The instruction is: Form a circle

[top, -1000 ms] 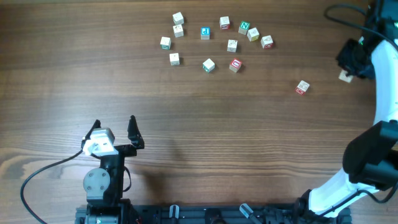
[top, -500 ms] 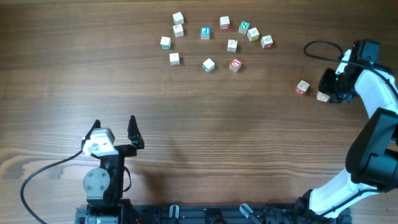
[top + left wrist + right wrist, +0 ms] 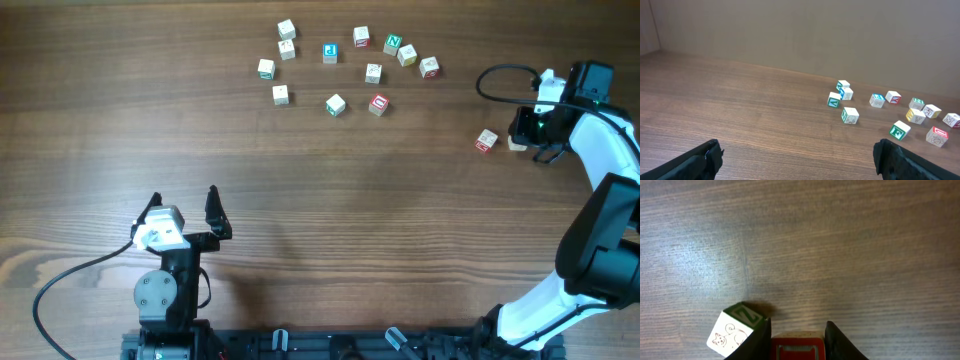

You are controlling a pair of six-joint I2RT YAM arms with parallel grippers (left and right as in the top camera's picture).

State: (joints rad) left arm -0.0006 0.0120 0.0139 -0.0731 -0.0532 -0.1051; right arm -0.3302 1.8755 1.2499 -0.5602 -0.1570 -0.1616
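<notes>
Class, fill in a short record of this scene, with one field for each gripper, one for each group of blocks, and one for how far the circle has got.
left gripper: open, empty, far from all the blocks
right gripper: shut on held block
held block: red-edged top, between the right fingers
stray block: just beside the right gripper, apart from the rest; green Z face in the wrist view
cluster: twelve blocks in a loose, uneven group
circle: not yet formed; two blocks lie outside the group
</notes>
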